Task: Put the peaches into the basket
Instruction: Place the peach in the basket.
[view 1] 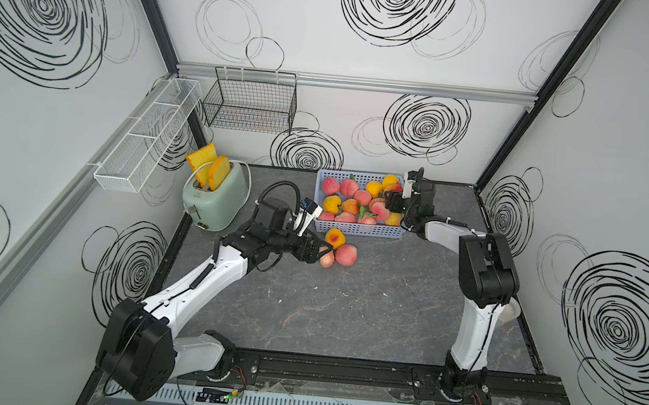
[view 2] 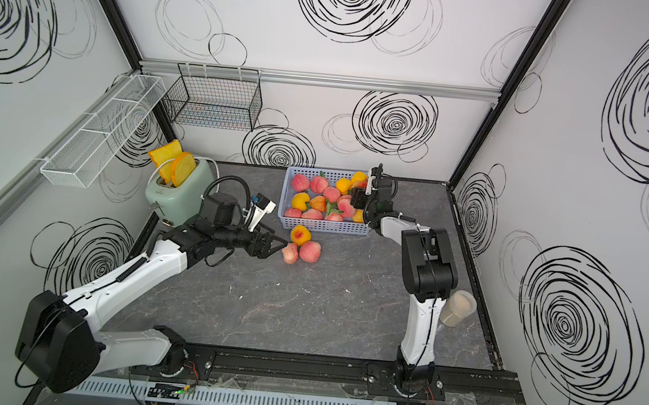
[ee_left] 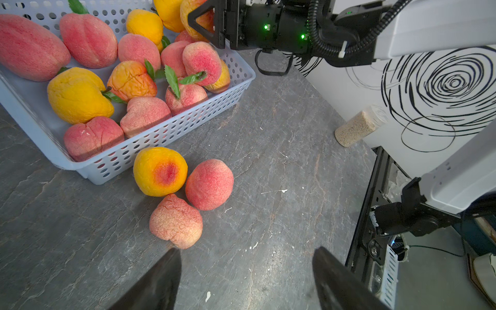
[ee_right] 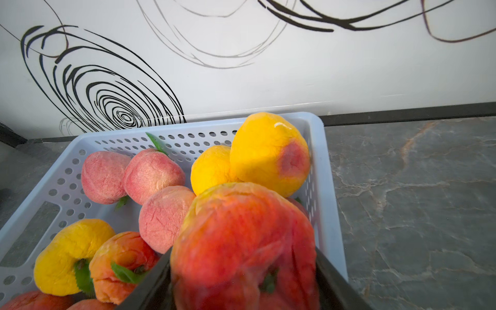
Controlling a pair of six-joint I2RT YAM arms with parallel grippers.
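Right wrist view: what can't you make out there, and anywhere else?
- Right wrist view: the held peach is blurred, close to the lens, and hides part of the basket.
- In a top view: the jar is mostly behind the right arm.
- Left wrist view: the left gripper is cut by the edge; only its fingertips show.

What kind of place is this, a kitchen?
Probably a pretend kitchen in a robot test booth: a mint-green toaster, a black wire basket hung on scribble-patterned white panels, and two white-and-black robot arms.
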